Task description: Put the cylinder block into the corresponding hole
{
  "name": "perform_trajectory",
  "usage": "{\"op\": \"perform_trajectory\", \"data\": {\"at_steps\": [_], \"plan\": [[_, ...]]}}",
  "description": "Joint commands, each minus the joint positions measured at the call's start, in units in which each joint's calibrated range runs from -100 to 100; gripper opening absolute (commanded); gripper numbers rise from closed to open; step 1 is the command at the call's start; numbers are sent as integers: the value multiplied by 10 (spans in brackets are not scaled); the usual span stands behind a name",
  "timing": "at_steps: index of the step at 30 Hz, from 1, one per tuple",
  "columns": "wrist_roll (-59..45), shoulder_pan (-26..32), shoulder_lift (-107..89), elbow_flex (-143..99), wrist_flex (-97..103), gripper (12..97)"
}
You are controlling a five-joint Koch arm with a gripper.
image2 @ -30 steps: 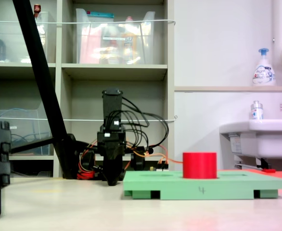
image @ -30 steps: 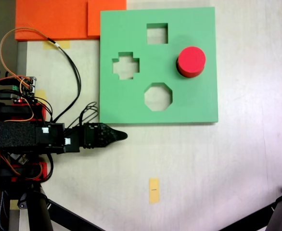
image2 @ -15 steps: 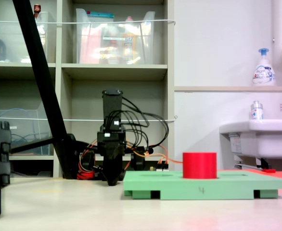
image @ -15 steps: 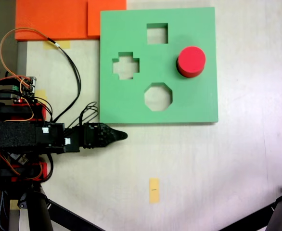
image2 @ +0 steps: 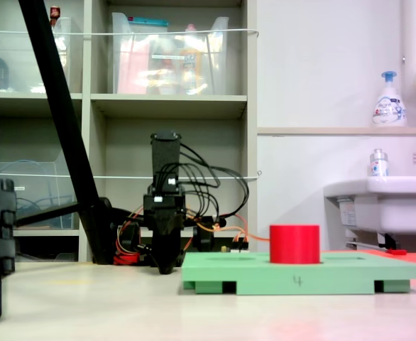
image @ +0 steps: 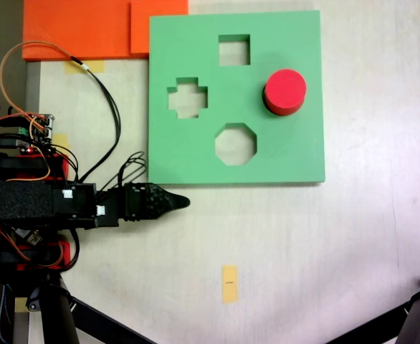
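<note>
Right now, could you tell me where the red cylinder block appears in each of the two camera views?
Top-down fixed view: the cylinder block sits in the right part of the green foam board, right of the cross cutout.
Side fixed view: the cylinder block stands upright on the board, right of centre.
Shared landmark: the green board.

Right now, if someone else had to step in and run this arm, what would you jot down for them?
Gripper: parked low on the table just off the green board, holding nothing; its jaws line up, so open or shut cannot be told.
Red cylinder block: stands upright in the board, at its right side in the top-down fixed view, where the circular hole would be. It sticks up well above the surface.
Square, cross and octagon cutouts are empty.
Done: block appears placed.
Left: probably nothing; check that it is fully seated.
</note>
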Motion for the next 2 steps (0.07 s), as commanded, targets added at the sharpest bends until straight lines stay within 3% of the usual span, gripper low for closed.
{"op": "perform_trajectory", "data": {"at_steps": [1, 2], "plan": [[-2, 0, -4, -13, -53, 494], [-2, 0, -4, -13, -53, 494]]}}
